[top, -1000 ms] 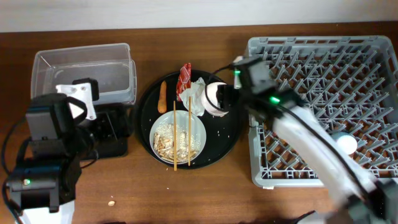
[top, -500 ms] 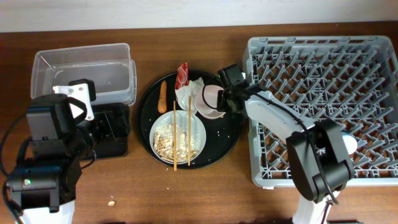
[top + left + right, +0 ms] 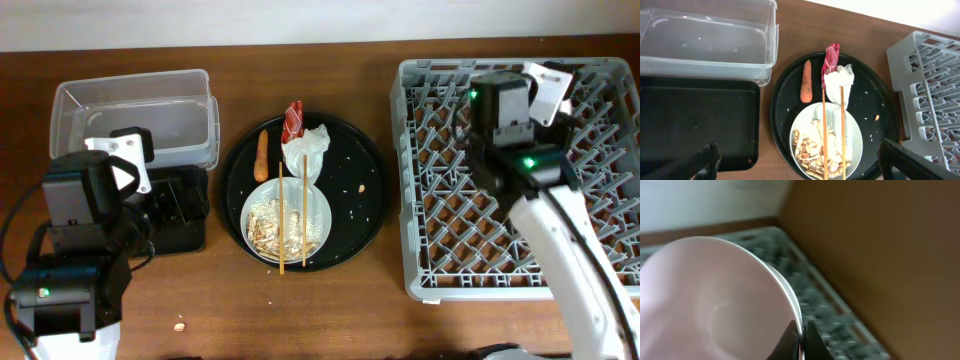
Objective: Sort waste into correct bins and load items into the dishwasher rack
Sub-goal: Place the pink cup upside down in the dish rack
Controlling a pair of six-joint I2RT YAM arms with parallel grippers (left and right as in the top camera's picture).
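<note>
My right gripper [image 3: 801,330] is shut on the rim of the white bowl [image 3: 715,305], which it holds tilted over the grey dishwasher rack [image 3: 450,230]; in the overhead view the right arm [image 3: 510,120] hides the bowl. The pale plate [image 3: 287,222] carries rice-like scraps and two chopsticks [image 3: 281,215]. Beside it lie the carrot stick [image 3: 262,157], red wrapper [image 3: 295,118] and white napkin [image 3: 308,150]. My left gripper [image 3: 800,160] hangs open, high above the black bin [image 3: 695,120]. The clear tub [image 3: 135,115] holds nothing.
The plate and the waste sit on a large round black tray [image 3: 360,210] between the bins and the rack. A few crumbs dot that tray, and one lies on the wooden table [image 3: 180,325] near the front edge.
The right gripper closed on the bowl's rim at the round tray, lifted it and swung it right over the rack. The left arm has not moved.
</note>
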